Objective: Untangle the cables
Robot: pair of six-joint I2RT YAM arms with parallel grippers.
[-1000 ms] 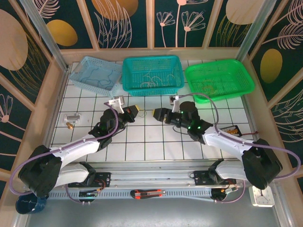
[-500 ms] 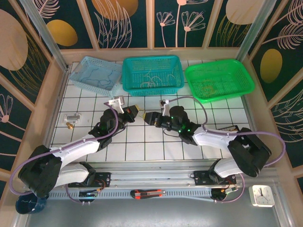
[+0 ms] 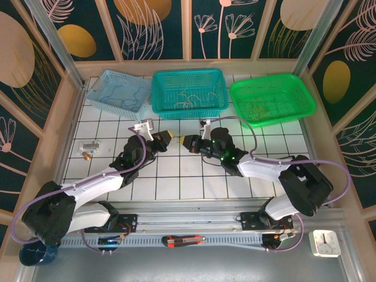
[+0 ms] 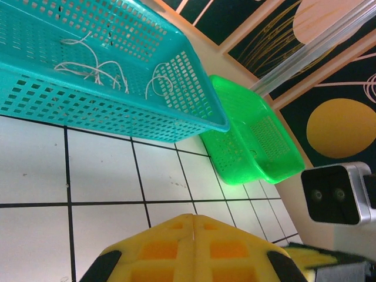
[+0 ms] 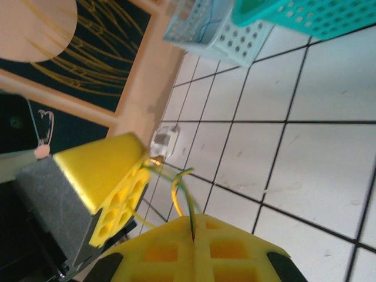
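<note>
Along the white-tiled table's [image 3: 176,176] far edge, a pale blue basket [image 3: 120,91] holds blue wires, a teal basket [image 3: 189,91] whitish ones and a green basket [image 3: 272,98] yellowish ones, while above its middle the left gripper [image 3: 169,138] and right gripper [image 3: 187,141], both clamped tight, pinch the cables [image 5: 173,194], amid dark leaf-patterned walls [image 3: 247,23].

Three baskets [image 3: 120,93] are sitting in a row at the back of the counter [image 3: 176,176]. The cables [image 5: 183,194] are hanging between the left jaws and the right jaws, in front of the middle basket [image 3: 189,91].
</note>
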